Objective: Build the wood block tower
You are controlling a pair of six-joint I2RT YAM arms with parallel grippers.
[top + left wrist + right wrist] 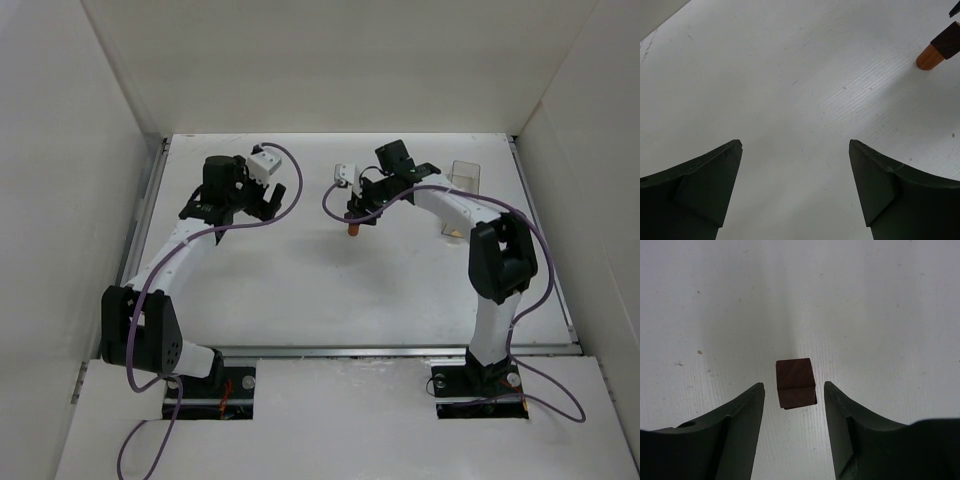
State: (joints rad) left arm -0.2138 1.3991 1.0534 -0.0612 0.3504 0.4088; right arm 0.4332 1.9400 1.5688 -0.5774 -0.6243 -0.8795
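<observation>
The wood block tower stands mid-table: a dark brown cube (795, 382) sits on an orange-brown cylinder (354, 230). In the left wrist view the cylinder (929, 56) stands on the table with the cube (947, 42) on top, at the far right edge. My right gripper (794, 385) is right above the tower, open, with a small gap between each finger and the cube; in the right wrist view the cube hides the cylinder. It also shows in the top view (358, 214). My left gripper (796, 142) is open and empty over bare table, left of the tower (272, 200).
A clear plastic container (463, 178) lies at the back right, behind the right arm's forearm. White walls enclose the table (330, 290) on three sides.
</observation>
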